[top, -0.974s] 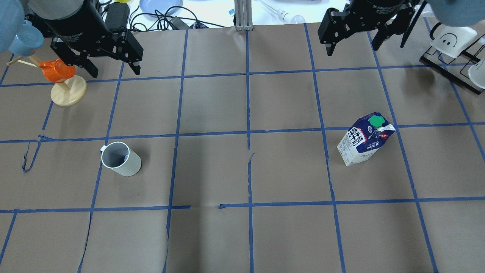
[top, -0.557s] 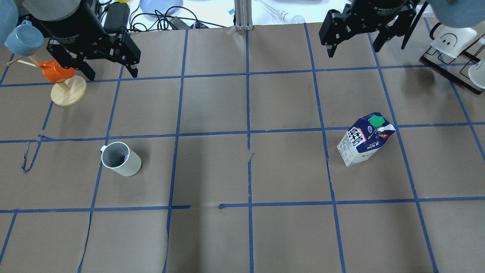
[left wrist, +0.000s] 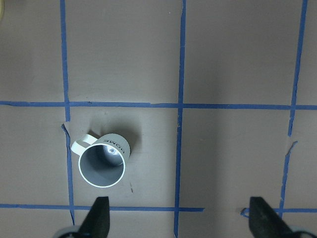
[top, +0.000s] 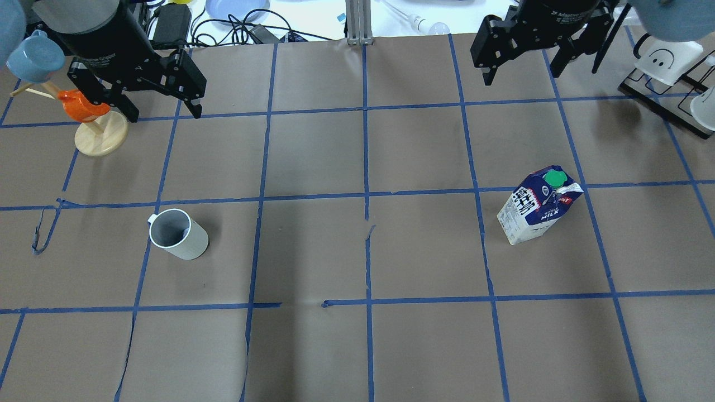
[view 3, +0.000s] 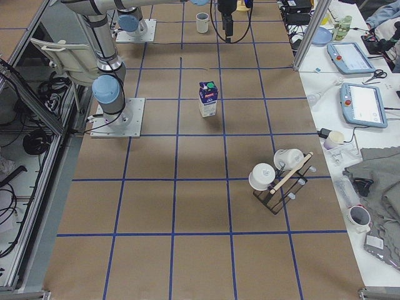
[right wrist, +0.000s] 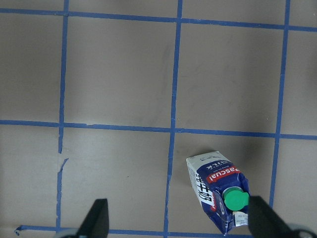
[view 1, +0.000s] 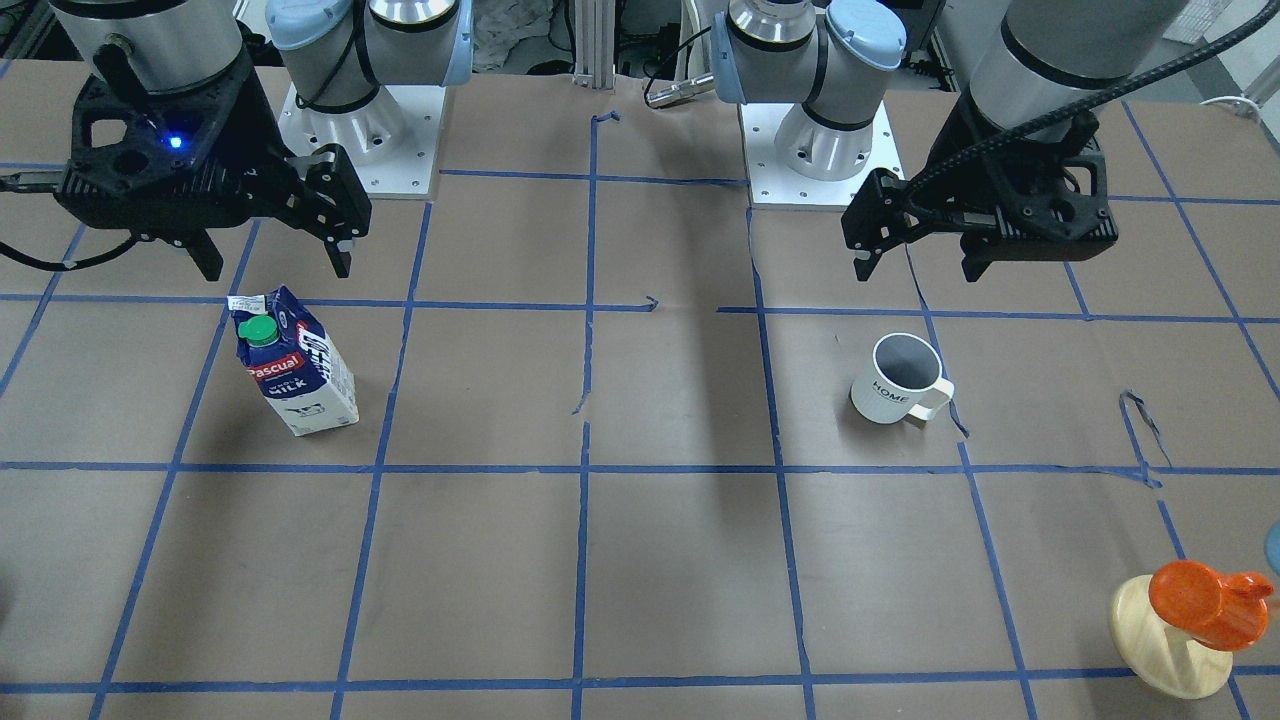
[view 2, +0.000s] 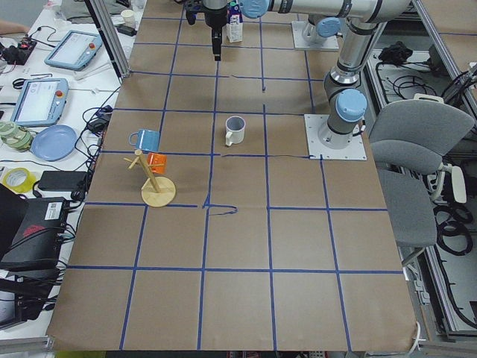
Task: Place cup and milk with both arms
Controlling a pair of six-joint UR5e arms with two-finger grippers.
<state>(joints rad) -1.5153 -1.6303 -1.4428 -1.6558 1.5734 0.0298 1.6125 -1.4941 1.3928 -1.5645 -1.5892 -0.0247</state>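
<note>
The white cup [top: 179, 234] with a grey inside stands upright on the brown paper, left of centre; the front view [view 1: 895, 378] shows its "HOME" lettering and its handle. My left gripper [top: 165, 114] is open and empty, high above the table and beyond the cup; the left wrist view [left wrist: 102, 165] shows the cup below it. The blue and white milk [top: 539, 204] with a green cap stands upright on the right. My right gripper [top: 522, 77] is open and empty, high and beyond the carton, which shows in the right wrist view [right wrist: 218, 191].
A wooden mug tree [top: 100, 137] with an orange cup [top: 78, 106] and a blue cup stands beside my left gripper at the far left. A black rack [top: 670, 72] with white mugs stands at the far right. Cables and a blue plate [top: 234, 8] lie past the table's far edge.
My right gripper has not moved, the left one only very slightly to the left. Cup and milk have not moved.
</note>
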